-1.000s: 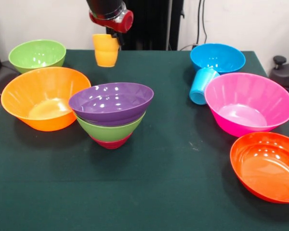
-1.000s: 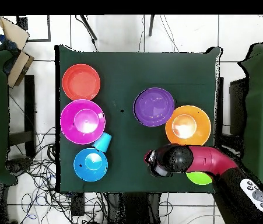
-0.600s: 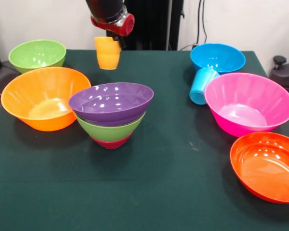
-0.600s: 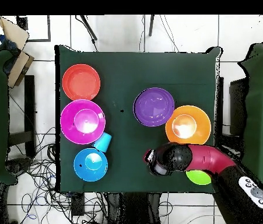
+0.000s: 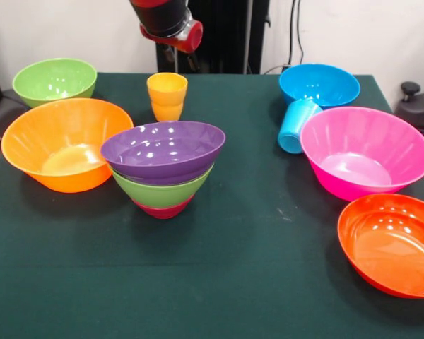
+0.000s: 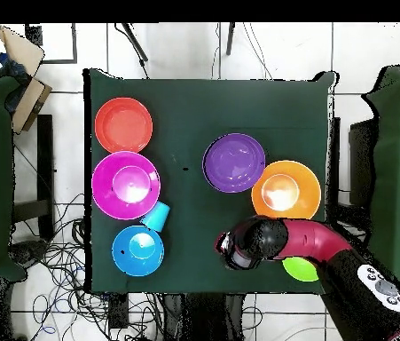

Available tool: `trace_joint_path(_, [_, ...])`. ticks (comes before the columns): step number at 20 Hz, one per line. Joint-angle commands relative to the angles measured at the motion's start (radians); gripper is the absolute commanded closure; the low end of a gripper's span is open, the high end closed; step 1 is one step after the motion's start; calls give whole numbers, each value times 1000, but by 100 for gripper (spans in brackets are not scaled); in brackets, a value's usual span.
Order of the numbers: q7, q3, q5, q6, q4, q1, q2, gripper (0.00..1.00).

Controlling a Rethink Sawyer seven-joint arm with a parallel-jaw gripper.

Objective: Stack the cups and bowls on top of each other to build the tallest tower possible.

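A tower (image 5: 163, 164) of three nested bowls is standing mid-worktop: purple bowl (image 5: 163, 150) on a green one (image 5: 162, 189), on a small crimson one (image 5: 162, 209). The yellow-orange cup (image 5: 167, 97) is sitting upright on the worktop (image 5: 219, 282) just behind it, seemingly released. The pincer (image 5: 175, 51) is being seen above the cup, only partly in view, but it is apart. Left unstacked are the light blue cup (image 5: 295, 126), lying on its side against the blue bowl (image 5: 319, 85), and the orange (image 5: 63, 143), pink (image 5: 364, 152), red-orange (image 5: 390, 244) and far green bowls (image 5: 54, 79).
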Motion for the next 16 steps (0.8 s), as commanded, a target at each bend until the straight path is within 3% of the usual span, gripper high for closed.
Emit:
trace_joint_path(1, [-53,19,-15,-10,-61,65,-13,0])
trace_joint_path(4, [-24,8,-39,-72,-35,77,-52,0])
trace_joint_path(8, [-24,2,-53,-102,-41,84,-44,0])
trace_joint_path(12, [15,-14,-106,-203,-38,123,-91,0])
trace_joint_path(16, [18,-15,-62,-159,-15,151,-191,0])
